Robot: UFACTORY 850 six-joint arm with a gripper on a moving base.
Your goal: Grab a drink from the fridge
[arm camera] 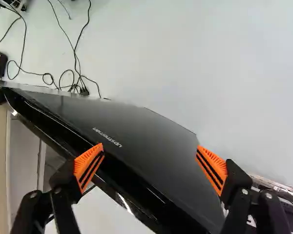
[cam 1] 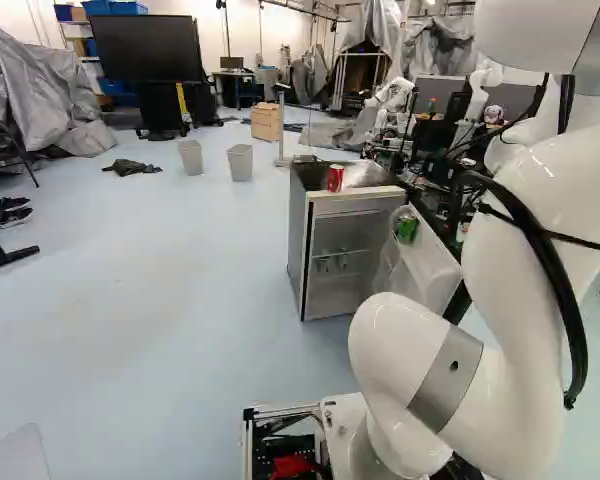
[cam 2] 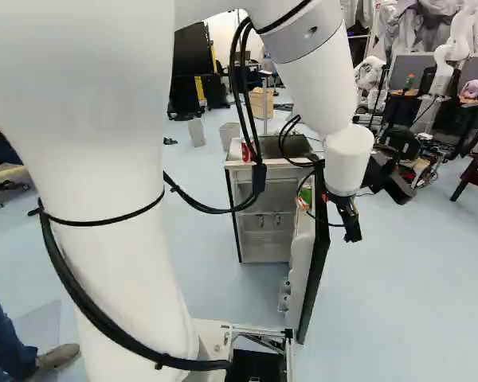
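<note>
Black, the released hand [cam 2: 352, 233] is positioned over the open fridge door [cam 2: 317, 259] at the right, its 2 fingers [arm camera: 212, 166] spread; a green can [cam 1: 406, 229] is held inside the door, a red can [cam 1: 335, 178] set near left on the fridge top [cam 2: 288, 146]

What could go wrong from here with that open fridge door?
The black, orange-padded gripper hangs open over the glossy black fridge door, so moving lower could strike the door or swing it.

The shiny green can is on the door's inner side; a jolt might knock it loose.

The red can stands near the front edge of the small grey fridge, so a bump could tip it off.
</note>
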